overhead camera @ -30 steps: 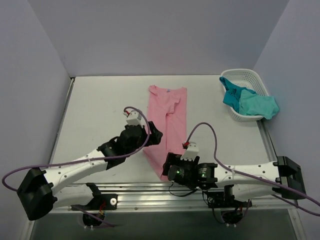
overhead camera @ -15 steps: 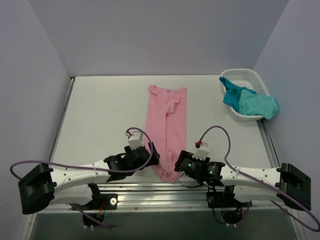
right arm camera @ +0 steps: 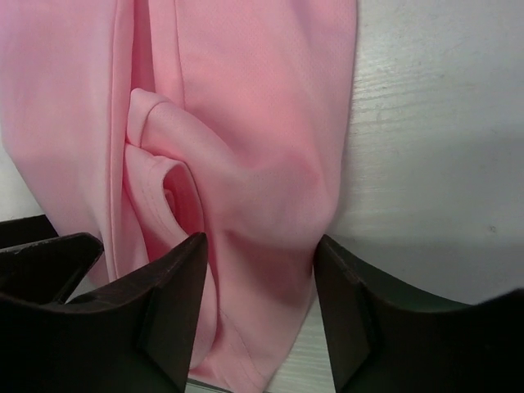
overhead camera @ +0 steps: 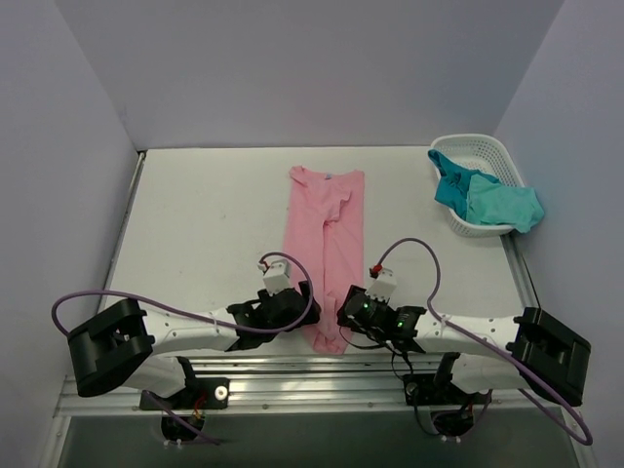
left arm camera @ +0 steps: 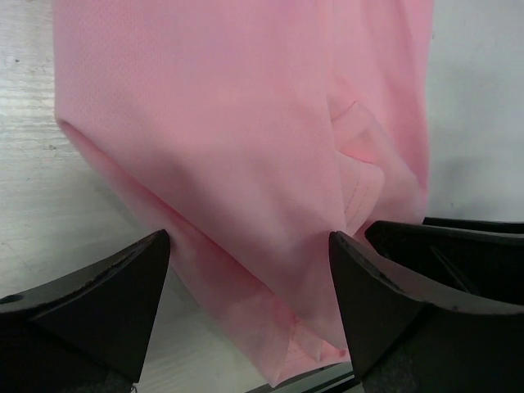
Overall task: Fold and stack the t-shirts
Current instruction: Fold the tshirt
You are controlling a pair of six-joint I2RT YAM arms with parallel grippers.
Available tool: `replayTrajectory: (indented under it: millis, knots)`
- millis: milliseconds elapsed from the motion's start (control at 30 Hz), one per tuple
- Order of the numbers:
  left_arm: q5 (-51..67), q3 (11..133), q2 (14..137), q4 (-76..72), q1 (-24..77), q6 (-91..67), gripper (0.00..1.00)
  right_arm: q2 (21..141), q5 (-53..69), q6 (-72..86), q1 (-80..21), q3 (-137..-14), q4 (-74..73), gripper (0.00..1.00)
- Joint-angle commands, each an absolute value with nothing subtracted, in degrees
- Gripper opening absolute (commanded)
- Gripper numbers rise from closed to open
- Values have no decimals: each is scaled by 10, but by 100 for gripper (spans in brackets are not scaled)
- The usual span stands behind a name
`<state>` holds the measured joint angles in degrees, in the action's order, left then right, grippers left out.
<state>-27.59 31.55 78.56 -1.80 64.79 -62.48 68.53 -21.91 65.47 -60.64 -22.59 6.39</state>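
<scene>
A light pink t-shirt [overhead camera: 327, 224], folded into a long narrow strip, runs from near the back of the table to its near edge. My left gripper [overhead camera: 306, 310] is at the strip's near end on the left side. It stands open, its fingers wide apart on either side of the pink fabric [left arm camera: 246, 123]. My right gripper [overhead camera: 344, 314] meets the same end from the right. Its jaws stand half closed around the bunched hem [right arm camera: 254, 213], still open with a gap. The teal t-shirt [overhead camera: 453, 187] and the turquoise one [overhead camera: 502, 207] lie in the basket.
The white lattice basket [overhead camera: 478, 143] stands at the back right, with the turquoise shirt hanging over its near rim. A metal rail [overhead camera: 292, 366] runs along the table's near edge just in front of both grippers. Purple walls close in the left, back and right.
Both arms have swung down, the left one also toward the near edge, to the strip's near end. The right jaws have narrowed around the hem. The left jaws have barely moved.
</scene>
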Motion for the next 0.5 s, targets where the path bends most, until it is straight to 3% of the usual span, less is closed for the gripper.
replayTrajectory:
  millis: [0, 67, 300, 400, 467]
  knots:
    - [-268, 308, 786, -67, 651, -644, 87, 679, -206, 634, -590, -219, 54, 49]
    - [-265, 305, 787, -76, 653, -643, 80, 672, -202, 621, -587, -216, 61, 44]
    - [-252, 307, 810, -96, 662, -640, 28, 642, -193, 602, -575, -201, 64, 30]
    - [-245, 311, 828, -99, 664, -640, 21, 627, -193, 599, -572, -199, 62, 25]
    - [-240, 311, 836, -104, 668, -643, 14, 617, -193, 597, -570, -196, 60, 17]
